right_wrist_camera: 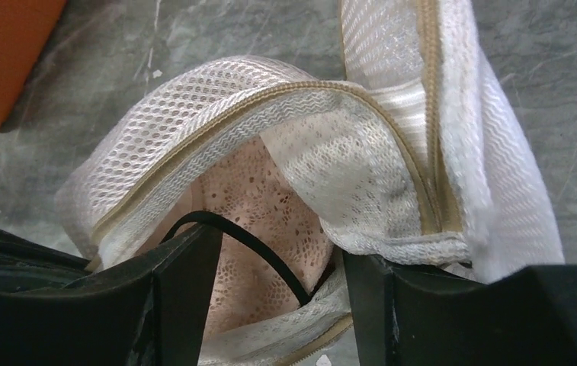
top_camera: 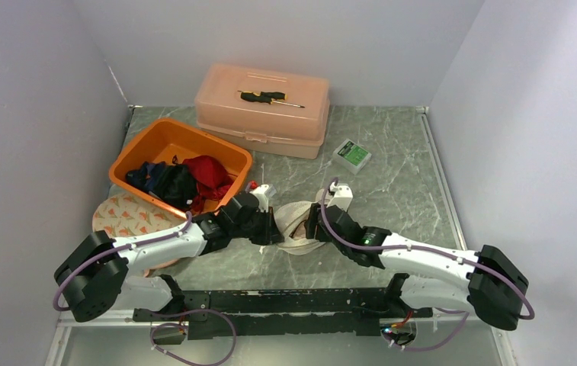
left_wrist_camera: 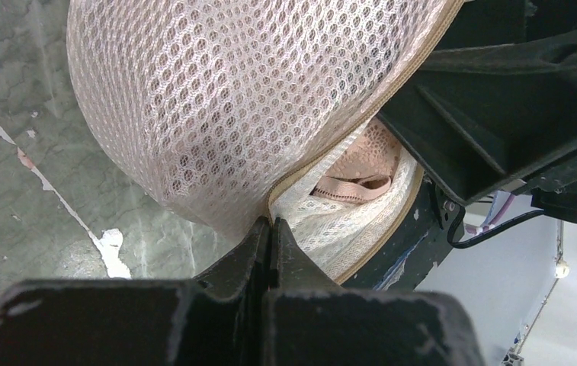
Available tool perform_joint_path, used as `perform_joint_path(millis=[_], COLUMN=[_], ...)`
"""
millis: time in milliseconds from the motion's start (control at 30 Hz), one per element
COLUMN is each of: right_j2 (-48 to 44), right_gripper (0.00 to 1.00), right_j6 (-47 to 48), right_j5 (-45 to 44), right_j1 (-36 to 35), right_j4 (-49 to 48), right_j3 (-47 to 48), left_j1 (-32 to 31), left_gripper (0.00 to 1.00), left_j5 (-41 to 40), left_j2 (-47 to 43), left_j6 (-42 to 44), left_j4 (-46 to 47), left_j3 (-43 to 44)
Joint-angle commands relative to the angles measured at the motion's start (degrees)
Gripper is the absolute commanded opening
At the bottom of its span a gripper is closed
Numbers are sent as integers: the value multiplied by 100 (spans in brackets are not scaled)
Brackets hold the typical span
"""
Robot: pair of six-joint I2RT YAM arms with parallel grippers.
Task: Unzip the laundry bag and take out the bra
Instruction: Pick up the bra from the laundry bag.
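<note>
While the left gripper (left_wrist_camera: 270, 226) sits clamped on the edge seam of the laundry bag (top_camera: 294, 229), its fingers pressed together with mesh pinched at the tips, the bag is mid-table between the two arms, mouth open.

Zipper (right_wrist_camera: 270, 95) parted; beige tape runs round the opening. Bra (right_wrist_camera: 258, 191), pink lace, inside the bag, showing through the mouth.

Right gripper (right_wrist_camera: 281, 259) at the mouth, fingers apart, lace in the gap between them. Cannot tell whether either finger touches it. Thin black cable (right_wrist_camera: 247, 240) crosses in front of the lace.

Marbled table (top_camera: 399, 198). Back left of the bag: orange bin (top_camera: 186, 141) with dark and red clothes. Further back: pink toolbox (top_camera: 262, 114), screwdriver (top_camera: 270, 97) on its lid. Small green-and-white box (top_camera: 351, 155) to its right.
</note>
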State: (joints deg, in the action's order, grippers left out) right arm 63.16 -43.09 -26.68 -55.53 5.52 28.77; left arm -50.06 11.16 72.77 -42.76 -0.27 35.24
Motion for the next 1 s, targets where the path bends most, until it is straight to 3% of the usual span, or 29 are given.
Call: perform_joint_path(millis=[0, 100, 267, 333, 500, 600, 767, 967], right_j2=[-365, -587, -529, -417, -198, -139, 103, 427], right_gripper=[63, 58, 31, 32, 59, 62, 55, 34], right_j6=[7, 179, 311, 306, 135, 80, 81, 75], right_j5=[-177, -74, 119, 246, 101, -19, 155, 347], right_j1=[7, 2, 2, 6, 7, 9, 86, 136], right_j4=[-196, -341, -373, -320, -26, 122, 36, -114], right_j3=[194, 137, 204, 252, 354, 374, 414, 514], left_j1=[-32, -37, -36, -31, -31, -32, -46, -43], left_gripper=[3, 3, 3, 3, 3, 3, 3, 3], left_j5=[18, -9, -14, 0, -1, -7, 10, 17], left_j2=[-130, -158, -118, -96, -93, -107, -71, -57], left_j6=[-22, -21, -24, -31, -33, -30, -13, -31], left_j4=[67, 36, 36, 36, 36, 36, 36, 36], left_j3=[120, 145, 216, 241, 255, 270, 313, 282])
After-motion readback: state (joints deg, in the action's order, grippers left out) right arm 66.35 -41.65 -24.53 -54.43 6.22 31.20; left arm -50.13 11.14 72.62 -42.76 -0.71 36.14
